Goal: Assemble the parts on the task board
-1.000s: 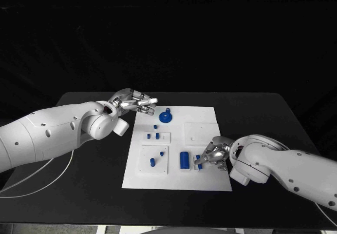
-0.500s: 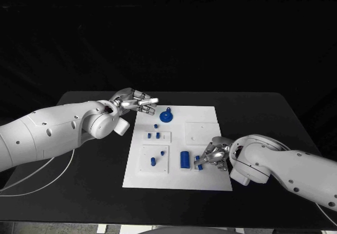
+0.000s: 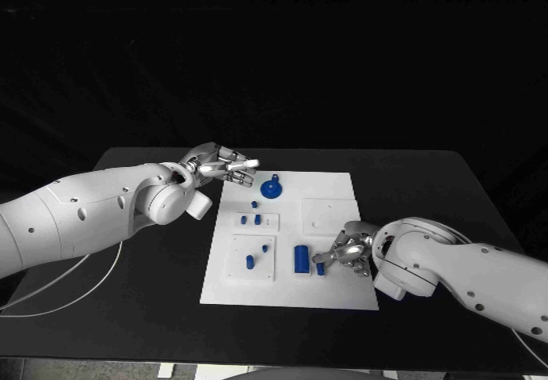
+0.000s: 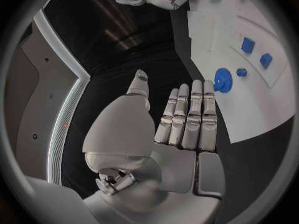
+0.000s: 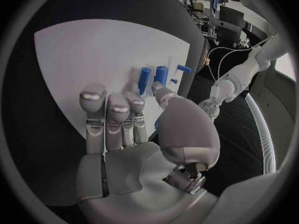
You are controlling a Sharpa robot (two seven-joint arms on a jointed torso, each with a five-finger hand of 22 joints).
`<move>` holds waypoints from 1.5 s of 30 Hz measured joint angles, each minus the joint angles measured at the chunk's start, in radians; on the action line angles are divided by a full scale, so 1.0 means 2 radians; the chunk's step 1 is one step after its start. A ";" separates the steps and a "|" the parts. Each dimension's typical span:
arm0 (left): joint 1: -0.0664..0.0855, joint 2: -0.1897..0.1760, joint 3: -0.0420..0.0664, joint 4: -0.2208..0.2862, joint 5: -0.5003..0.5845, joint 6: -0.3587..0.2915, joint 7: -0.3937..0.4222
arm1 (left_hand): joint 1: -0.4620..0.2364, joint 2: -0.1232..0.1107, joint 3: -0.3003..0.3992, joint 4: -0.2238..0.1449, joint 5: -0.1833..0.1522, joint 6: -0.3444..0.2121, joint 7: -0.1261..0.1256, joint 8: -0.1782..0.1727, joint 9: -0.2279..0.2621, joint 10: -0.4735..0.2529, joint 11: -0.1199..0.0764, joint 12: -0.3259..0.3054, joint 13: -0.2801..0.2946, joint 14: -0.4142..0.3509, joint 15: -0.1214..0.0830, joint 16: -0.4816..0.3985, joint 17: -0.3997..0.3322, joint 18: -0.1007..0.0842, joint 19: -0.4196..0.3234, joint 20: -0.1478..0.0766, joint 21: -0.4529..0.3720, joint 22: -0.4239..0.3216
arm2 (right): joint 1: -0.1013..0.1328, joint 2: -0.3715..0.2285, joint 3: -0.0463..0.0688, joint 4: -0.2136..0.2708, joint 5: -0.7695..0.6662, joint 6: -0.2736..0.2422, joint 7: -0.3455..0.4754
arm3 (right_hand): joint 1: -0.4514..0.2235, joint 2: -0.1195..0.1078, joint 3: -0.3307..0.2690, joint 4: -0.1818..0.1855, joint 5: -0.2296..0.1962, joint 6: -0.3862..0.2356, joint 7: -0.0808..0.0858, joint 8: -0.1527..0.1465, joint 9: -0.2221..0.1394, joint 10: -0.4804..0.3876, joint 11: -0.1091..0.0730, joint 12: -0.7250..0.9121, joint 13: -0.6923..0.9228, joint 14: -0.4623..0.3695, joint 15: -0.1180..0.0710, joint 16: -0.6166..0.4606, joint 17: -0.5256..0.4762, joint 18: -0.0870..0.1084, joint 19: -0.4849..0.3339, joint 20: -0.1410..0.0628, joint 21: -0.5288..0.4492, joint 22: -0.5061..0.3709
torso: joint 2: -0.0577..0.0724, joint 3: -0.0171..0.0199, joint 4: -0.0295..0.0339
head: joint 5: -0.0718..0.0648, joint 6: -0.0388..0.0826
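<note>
The right hand [image 3: 348, 255] hovers closed beside the short blue plastic peg [image 3: 321, 269]; approach squarely on the white task board [image 3: 325, 186]. The left hand [image 3: 219, 165] holds nothing.

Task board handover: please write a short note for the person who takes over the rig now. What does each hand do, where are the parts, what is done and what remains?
Left hand: open, fingers straight, holds nothing, above the board's far left corner beside the round blue gear.
Right hand: at the near right of the task board, fingers at a small blue part; whether it grips it cannot be told.
Parts: a blue cylinder stands next to that part; two small blocks on the middle left plate; two small pieces on the near left plate.
Done: cannot be judged with certainty.
Left: parts appear spread about, so assembly seems mostly open.
</note>
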 measured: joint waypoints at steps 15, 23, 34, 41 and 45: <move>0.000 0.001 0.000 -0.001 -0.002 0.001 -0.001 | 0.000 0.000 0.000 0.000 0.000 0.000 0.000 0.000 0.000 0.000 0.000 0.000 0.000 0.000 0.000 0.000 0.000 0.000 0.000 0.000 0.000 0.000 | 0.001 -0.005 0.000 0.001 -0.001 0.007 0.003 | 0.002 -0.002 -0.001 0.004 0.000 0.000 0.000 0.001 -0.001 0.000 0.000 -0.002 0.000 0.000 0.000 0.000 0.000 0.000 0.000 0.000 0.000 0.000 | 0.000 0.0008 -0.0003 | 0.001 0.000; 0.000 0.000 0.000 -0.001 -0.002 0.001 -0.002 | 0.000 0.000 0.000 0.000 0.000 0.000 0.000 0.000 0.000 0.000 0.000 0.000 0.000 0.000 0.000 0.000 0.000 0.000 0.000 0.000 0.000 0.000 | 0.000 -0.022 0.000 0.010 0.004 0.020 0.016 | -0.005 -0.009 -0.023 0.026 0.000 -0.001 0.001 0.001 -0.001 0.000 0.000 -0.002 0.000 0.000 0.000 -0.002 0.000 0.000 0.000 0.000 0.000 0.000 | 0.000 0.0016 -0.0005 | 0.000 0.002; 0.000 0.000 0.000 -0.002 -0.003 0.002 -0.002 | 0.000 0.000 0.000 0.000 0.000 0.000 0.000 0.000 0.000 0.000 0.000 0.000 0.000 0.000 0.000 0.000 0.000 0.000 0.000 0.000 0.000 0.000 | -0.004 -0.037 0.000 0.023 0.006 0.039 0.035 | 0.001 0.070 -0.235 -0.002 0.076 -0.006 0.005 0.001 0.000 0.000 0.000 -0.002 0.000 0.000 0.000 -0.002 0.001 0.000 0.000 0.000 0.000 0.000 | 0.000 0.0021 -0.0010 | -0.001 0.003; 0.000 0.000 -0.001 -0.003 -0.003 0.002 -0.002 | 0.000 0.000 0.000 0.000 0.000 0.000 0.000 0.000 0.000 0.000 0.000 0.000 0.000 0.000 0.000 0.000 0.000 0.000 0.000 0.000 0.000 -0.001 | -0.007 -0.040 0.000 0.027 0.006 0.053 0.044 | 0.028 0.082 -0.234 -0.036 0.071 -0.006 0.005 0.001 0.000 0.000 0.000 -0.002 0.000 0.000 0.000 -0.002 0.001 0.000 0.000 0.000 0.000 0.000 | 0.000 0.0015 -0.0008 | -0.002 0.003; 0.000 0.000 -0.001 -0.003 -0.003 0.002 -0.002 | 0.000 0.000 0.000 0.000 0.000 0.000 0.000 0.000 0.000 0.000 0.000 0.000 0.000 0.000 0.000 0.000 0.000 0.000 0.000 0.000 0.000 -0.001 | -0.009 -0.040 0.000 0.026 0.005 0.057 0.046 | 0.048 0.081 -0.176 -0.063 0.034 -0.006 0.005 0.001 0.000 0.000 0.000 -0.002 0.000 0.000 0.000 -0.002 0.002 0.000 0.000 0.000 0.000 0.000 | 0.000 0.0009 -0.0005 | -0.003 0.003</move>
